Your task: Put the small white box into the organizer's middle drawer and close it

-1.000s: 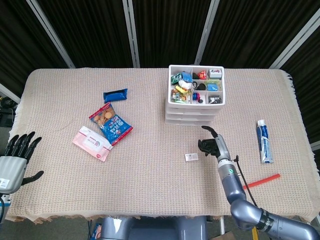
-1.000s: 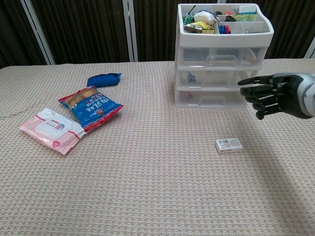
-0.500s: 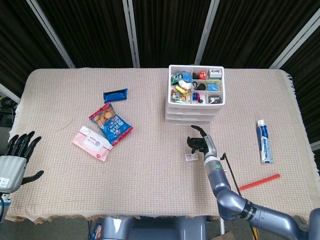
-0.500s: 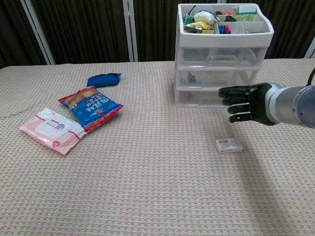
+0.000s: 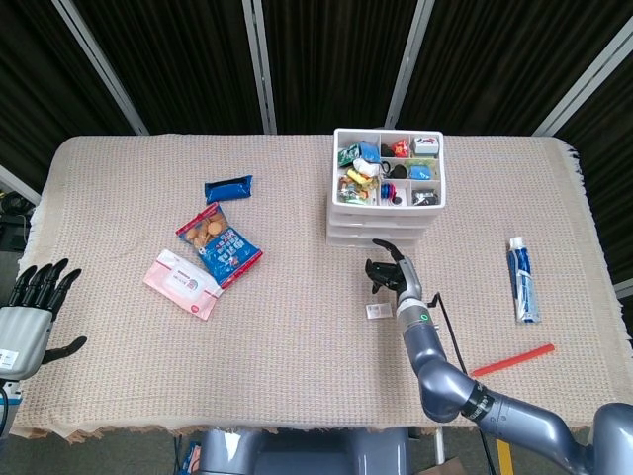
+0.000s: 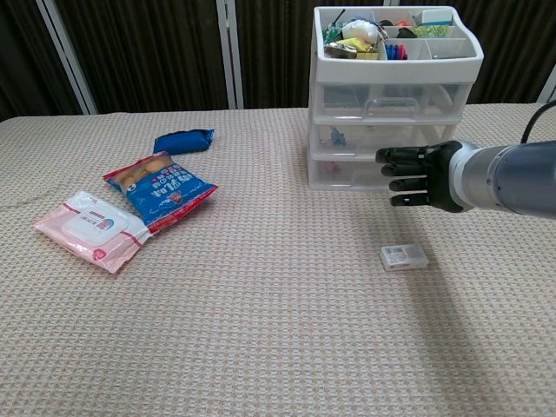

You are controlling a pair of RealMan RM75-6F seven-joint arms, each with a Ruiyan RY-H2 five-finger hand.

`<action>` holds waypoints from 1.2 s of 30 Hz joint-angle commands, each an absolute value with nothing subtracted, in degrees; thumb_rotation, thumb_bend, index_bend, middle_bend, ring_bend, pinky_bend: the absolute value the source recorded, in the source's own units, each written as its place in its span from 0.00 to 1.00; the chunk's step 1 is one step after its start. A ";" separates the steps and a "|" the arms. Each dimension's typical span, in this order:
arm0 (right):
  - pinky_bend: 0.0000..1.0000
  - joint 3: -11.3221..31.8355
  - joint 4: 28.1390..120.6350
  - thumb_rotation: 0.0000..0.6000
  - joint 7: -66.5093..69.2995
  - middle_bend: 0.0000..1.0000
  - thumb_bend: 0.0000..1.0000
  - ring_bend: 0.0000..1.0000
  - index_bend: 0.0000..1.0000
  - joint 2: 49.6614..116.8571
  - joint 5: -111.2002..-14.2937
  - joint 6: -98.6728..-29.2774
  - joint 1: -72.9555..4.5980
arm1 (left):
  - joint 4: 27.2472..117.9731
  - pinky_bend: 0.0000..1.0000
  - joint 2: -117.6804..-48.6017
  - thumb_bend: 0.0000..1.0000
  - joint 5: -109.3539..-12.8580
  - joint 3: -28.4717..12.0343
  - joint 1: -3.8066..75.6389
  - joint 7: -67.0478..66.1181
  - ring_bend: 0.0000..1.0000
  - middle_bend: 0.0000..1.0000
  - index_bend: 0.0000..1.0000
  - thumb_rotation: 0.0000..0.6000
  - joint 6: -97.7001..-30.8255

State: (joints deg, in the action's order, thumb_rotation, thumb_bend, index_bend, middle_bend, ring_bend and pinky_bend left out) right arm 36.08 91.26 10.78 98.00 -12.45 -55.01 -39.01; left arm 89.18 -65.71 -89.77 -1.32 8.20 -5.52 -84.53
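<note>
Two hands are ours to report. Our right hand (image 6: pixel 419 177) hangs above the table (image 5: pixel 297 327) in front of the organizer (image 6: pixel 395 95), its dark fingers (image 6: pixel 393 170) stretched out and spread, pointing across toward the left, and holding nothing. In the chest view it sits level with the organizer's lowest drawer (image 6: pixel 365 172), though we cannot tell whether the fingertips touch the plastic. Our left hand (image 5: pixel 30 315) shows only in the head view, at the near left edge of the table, fingers apart and upright, empty.

We see the small white box (image 6: pixel 404 256) lying flat on the woven cloth, below our right hand and apart from it, a short way in front of the organizer. The middle drawer (image 6: pixel 382 135) looks pushed in, flush with the drawers above and below it. The top tray (image 5: pixel 388 168) is packed with small colourful bits.

Over on the left of the table we see a blue wrapper (image 5: pixel 228 187), a blue snack bag (image 5: pixel 220 242) and a pink wipes pack (image 5: pixel 182 282) lying just beside it. On the right lie a blue-and-white tube (image 5: pixel 521 278) and, nearer the front edge, a red stick (image 5: pixel 511 359).
</note>
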 commanded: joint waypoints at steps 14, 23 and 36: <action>0.72 39.75 84.82 1.00 12.67 0.83 0.46 0.81 0.28 100.42 -10.05 -54.23 -41.44 | 89.77 0.00 -65.43 0.08 -89.15 -1.28 8.29 -5.45 0.00 0.00 0.08 1.00 -83.85; 0.72 40.67 82.21 1.00 12.85 0.83 0.46 0.81 0.28 102.01 -8.53 -53.16 -42.94 | 90.05 0.00 -65.26 0.07 -88.81 -1.32 8.31 -5.41 0.00 0.00 0.08 1.00 -83.63; 0.72 41.27 80.74 1.00 12.96 0.83 0.47 0.81 0.32 103.56 -7.23 -52.18 -43.94 | 90.40 0.00 -64.95 0.08 -88.58 -1.28 8.40 -4.98 0.00 0.00 0.08 1.00 -83.23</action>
